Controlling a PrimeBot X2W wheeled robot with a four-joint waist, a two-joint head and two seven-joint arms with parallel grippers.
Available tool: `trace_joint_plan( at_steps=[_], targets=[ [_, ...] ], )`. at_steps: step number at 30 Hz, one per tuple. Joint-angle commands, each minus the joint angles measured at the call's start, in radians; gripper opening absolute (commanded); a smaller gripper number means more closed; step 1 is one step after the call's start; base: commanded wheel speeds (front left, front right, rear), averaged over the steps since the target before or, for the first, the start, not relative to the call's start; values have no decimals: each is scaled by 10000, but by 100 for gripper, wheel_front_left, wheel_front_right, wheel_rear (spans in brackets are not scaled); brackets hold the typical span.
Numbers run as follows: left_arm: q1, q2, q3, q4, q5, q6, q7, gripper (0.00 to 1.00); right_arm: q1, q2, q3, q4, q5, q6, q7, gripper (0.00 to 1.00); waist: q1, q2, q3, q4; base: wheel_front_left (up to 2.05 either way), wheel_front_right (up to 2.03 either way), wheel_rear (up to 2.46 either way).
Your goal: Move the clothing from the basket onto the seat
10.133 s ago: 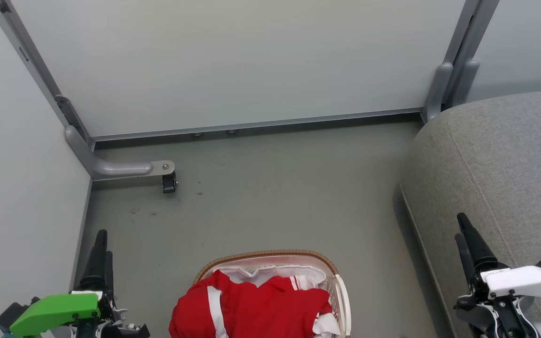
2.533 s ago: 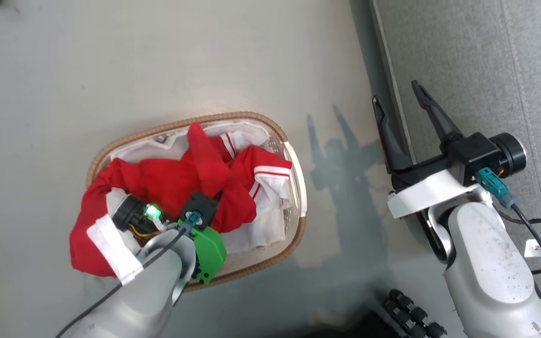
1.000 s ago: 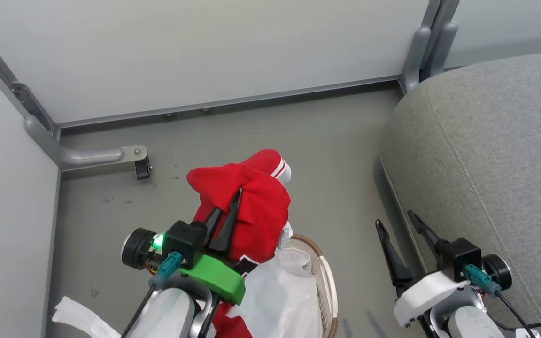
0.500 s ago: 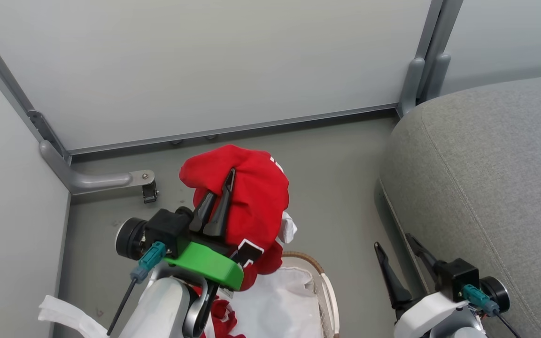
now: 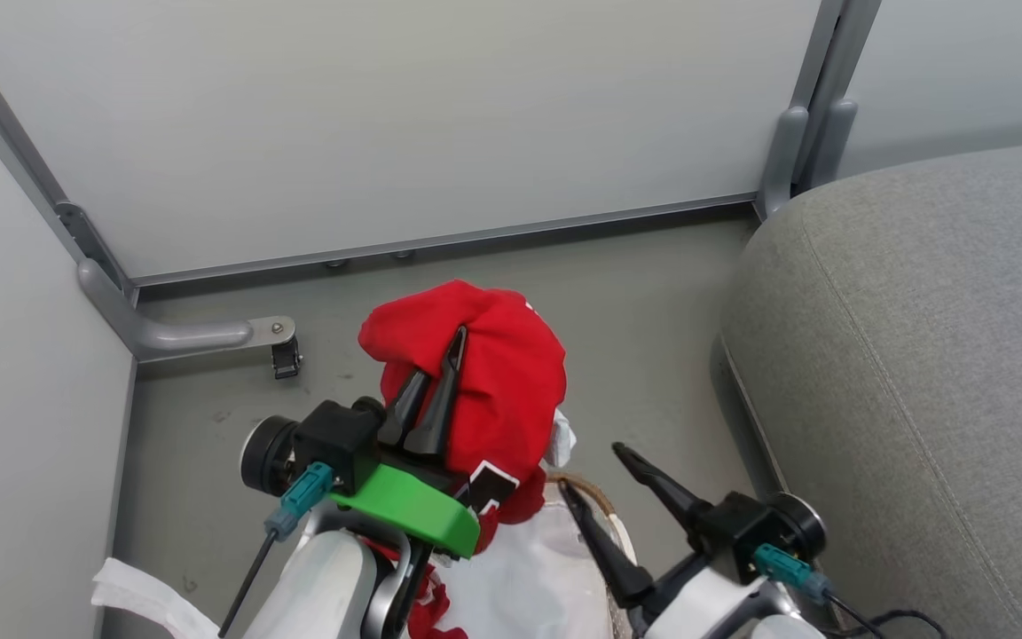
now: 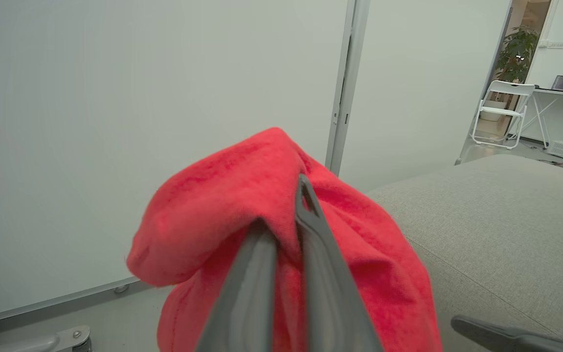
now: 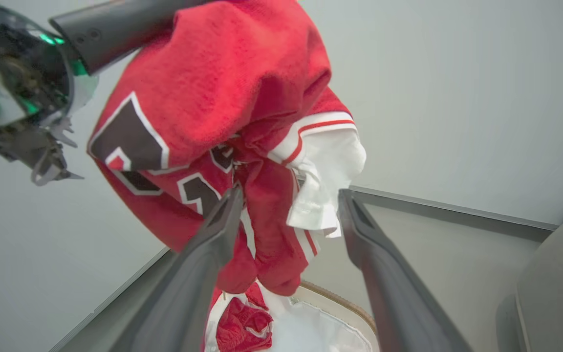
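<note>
Head view, nearest first: an oval white perforated plastic basket [image 5: 586,490] with a brown woven rim sits on the grey floor [image 5: 653,337] at the near edge. Its white cloth liner [image 5: 529,568] shows, and a small crumpled red piece [image 5: 431,612] lies inside at the left. Directly above it the left pincer [image 5: 437,386], fingers pressed together, is clamped on a soft red garment [image 5: 511,390] with white stripes and a black-and-white print. The garment hangs in the air, its lower folds dangling over the basket. Just right of it the right pincer [image 5: 591,466] stands with fingers wide apart, gripping nothing, above the basket's right rim. In the right wrist view the garment's white-trimmed cuff appears between those fingers, contact unclear. To the right, well apart from the garment, lies the large grey woven-fabric seat [image 5: 919,355]. Farthest are pale wall panels [image 5: 387,115].
</note>
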Motion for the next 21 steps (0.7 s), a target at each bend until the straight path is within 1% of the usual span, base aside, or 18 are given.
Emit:
trace_joint_plan(
  at_steps=[1, 5, 9, 16, 21],
  targets=[
    [-72, 12, -10, 7, -105, 33, -40, 0, -182, -67, 297, -48, 265, -10, -50, 100, 1, 0, 22, -3, 0, 0, 0],
    [-128, 12, -125, -9, -145, 85, -40, 0, -727, -85, 1275, -48, 944, -10, -50, 100, 1, 0, 76, 6, 0, 0, 0],
    [-143, 10, -295, -46, -143, 103, -40, 0, -1133, -43, 1819, 30, 1470, -10, -50, 100, 1, 0, 108, 60, 0, 0, 0],
    [-201, 11, -709, -121, -257, 147, -40, 0, -1622, 37, 2251, 400, 2112, -10, -50, 100, 1, 0, 191, 237, 0, 0, 0],
    [-174, 10, -1001, -107, -364, 177, -38, 0, -1871, 82, 2526, 227, 2556, -6, -50, 100, 1, 0, 252, 308, 0, 0, 0]
  ],
)
